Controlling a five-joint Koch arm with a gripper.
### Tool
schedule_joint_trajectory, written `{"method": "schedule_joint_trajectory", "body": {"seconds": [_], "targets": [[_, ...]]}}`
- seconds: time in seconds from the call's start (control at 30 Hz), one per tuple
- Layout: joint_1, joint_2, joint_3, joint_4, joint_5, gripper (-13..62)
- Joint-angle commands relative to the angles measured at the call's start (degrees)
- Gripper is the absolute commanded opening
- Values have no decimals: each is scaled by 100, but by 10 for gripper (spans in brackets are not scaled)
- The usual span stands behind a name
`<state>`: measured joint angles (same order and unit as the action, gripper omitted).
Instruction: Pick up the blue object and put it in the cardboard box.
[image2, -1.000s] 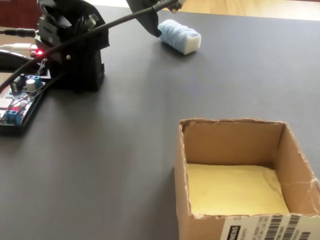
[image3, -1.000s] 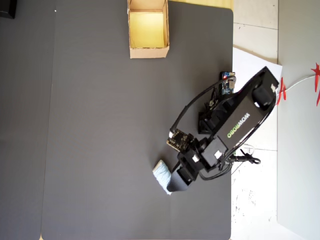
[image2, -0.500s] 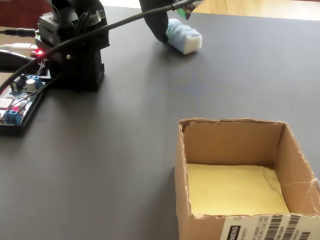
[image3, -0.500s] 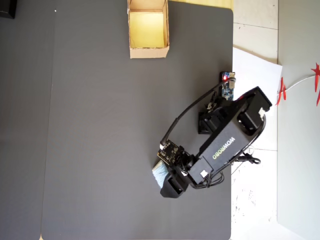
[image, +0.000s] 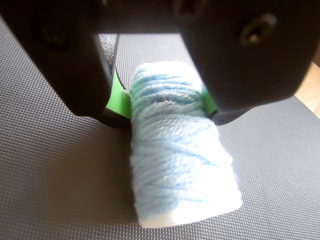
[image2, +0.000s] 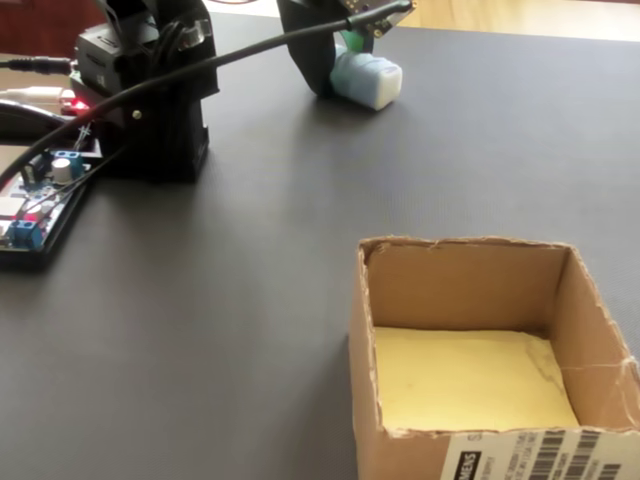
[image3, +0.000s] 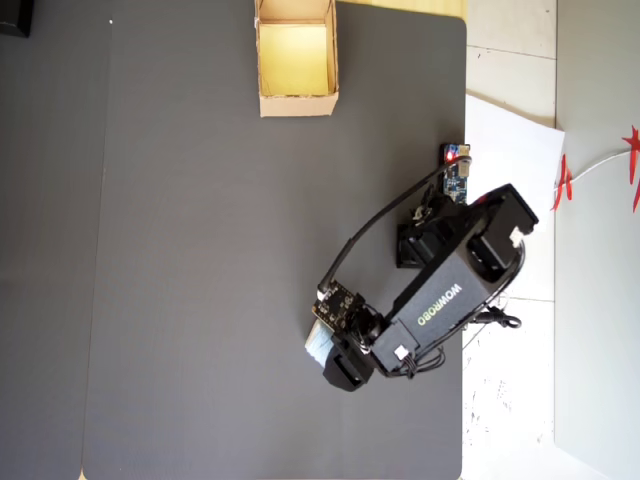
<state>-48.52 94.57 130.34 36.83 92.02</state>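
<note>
The blue object (image: 180, 150) is a pale blue yarn roll lying on the dark textured mat, with its white end toward the wrist camera. My gripper (image: 164, 102) straddles its far half, and the green pads (image: 119, 100) press on both of its sides. In the fixed view the roll (image2: 368, 78) pokes out under the gripper (image2: 345, 55) at the back. From overhead the roll (image3: 318, 342) sits at the gripper (image3: 325, 352), low and right of centre. The cardboard box (image2: 460, 290) stands open with a yellowish floor, far from the roll at the mat's top edge (image3: 295, 103).
The arm's black base (image2: 150, 100) stands at the back left of the fixed view, with a circuit board (image2: 40, 195) and cables beside it. Overhead, white sheets (image3: 510, 130) lie past the mat's right edge. Bare mat lies between roll and box.
</note>
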Motion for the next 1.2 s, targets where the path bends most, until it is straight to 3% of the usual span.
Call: {"method": "schedule_joint_trajectory", "body": {"seconds": [0.0, 0.07, 0.37, 1.17], "targets": [[9, 9, -123, -211, 387, 145], [9, 62, -26, -413, 272, 94], [202, 396, 193, -1020, 88, 60], [2162, 3006, 1916, -2971, -26, 59]]}}
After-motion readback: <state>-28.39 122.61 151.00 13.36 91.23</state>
